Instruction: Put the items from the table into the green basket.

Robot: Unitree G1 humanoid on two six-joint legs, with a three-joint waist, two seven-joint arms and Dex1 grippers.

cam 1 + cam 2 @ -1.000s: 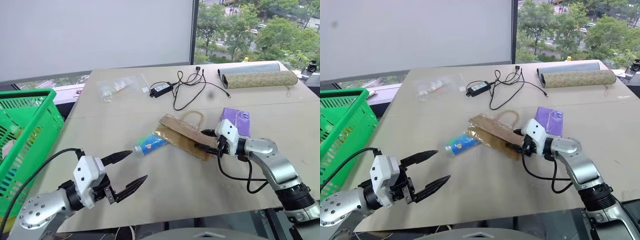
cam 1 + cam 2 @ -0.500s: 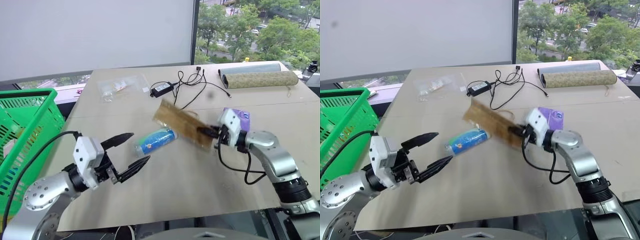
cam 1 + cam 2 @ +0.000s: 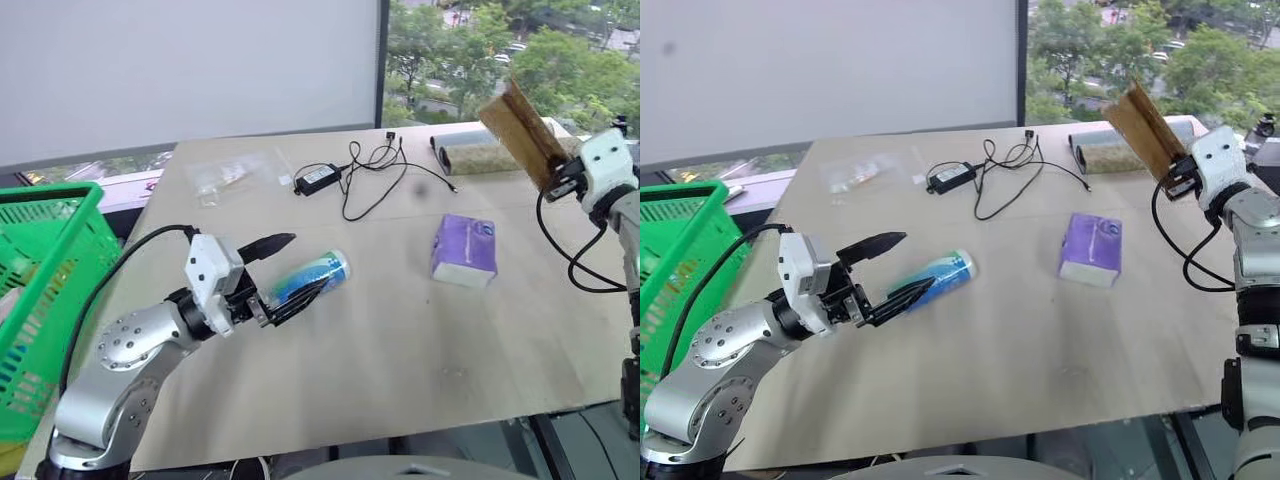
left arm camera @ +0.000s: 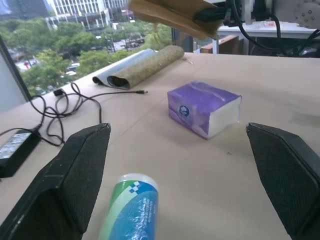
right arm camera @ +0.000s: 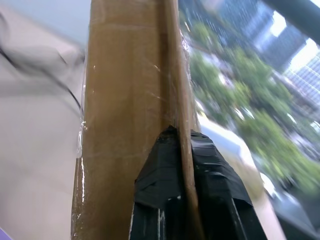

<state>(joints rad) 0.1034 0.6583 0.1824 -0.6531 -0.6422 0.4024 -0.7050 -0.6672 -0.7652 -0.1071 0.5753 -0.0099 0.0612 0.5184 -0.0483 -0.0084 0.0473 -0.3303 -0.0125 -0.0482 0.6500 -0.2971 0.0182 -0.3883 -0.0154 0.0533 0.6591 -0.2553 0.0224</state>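
the brown bag (image 3: 522, 133) hangs pinched by one edge in the right pincer (image 3: 1175, 180), high over the bench (image 3: 400, 340), far from the green basket (image 3: 40, 300). such a thin grip could let it slip out on the way across. left pincer (image 3: 895, 270) gapes wide around the blue-and-white pack (image 3: 310, 280), which lies on the bench.

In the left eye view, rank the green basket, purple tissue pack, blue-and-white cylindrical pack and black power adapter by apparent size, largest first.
1. green basket, though nearest the camera and cut off
2. purple tissue pack and blue-and-white cylindrical pack, too alike to rank
3. black power adapter
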